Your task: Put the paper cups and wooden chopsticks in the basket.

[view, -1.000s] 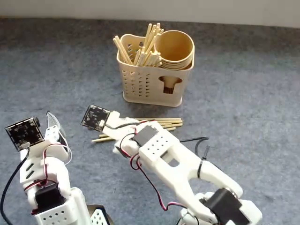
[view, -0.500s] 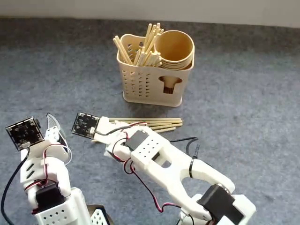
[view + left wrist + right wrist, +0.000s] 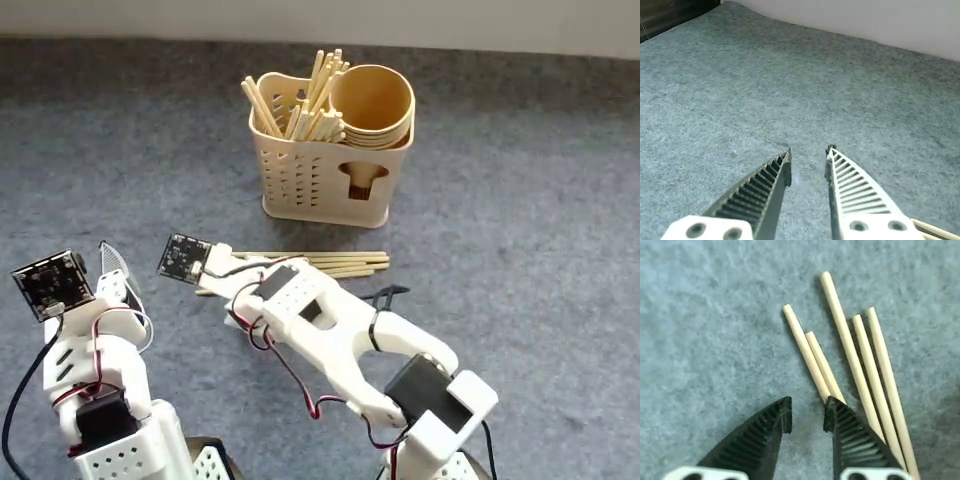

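A cream basket [image 3: 325,170] stands on the grey carpet. It holds stacked paper cups [image 3: 373,100] and a bundle of wooden chopsticks [image 3: 300,105]. Several loose chopsticks [image 3: 335,263] lie flat on the carpet in front of the basket. My right gripper [image 3: 210,280] hovers low over their left ends. In the right wrist view it [image 3: 807,415] is open by a narrow gap with only carpet between the fingers, and the loose chopsticks [image 3: 840,350] run beside and under one finger [image 3: 852,440]. My left gripper [image 3: 809,155] is open over bare carpet at the near left [image 3: 113,258].
Grey carpet [image 3: 530,230] stretches around the basket to the left, right and front. A pale wall edge [image 3: 320,20] runs along the far side. The right arm's white body [image 3: 340,340] lies across the near middle of the carpet.
My right arm has lowered its gripper over the left ends of the loose chopsticks. The left arm has stayed put.
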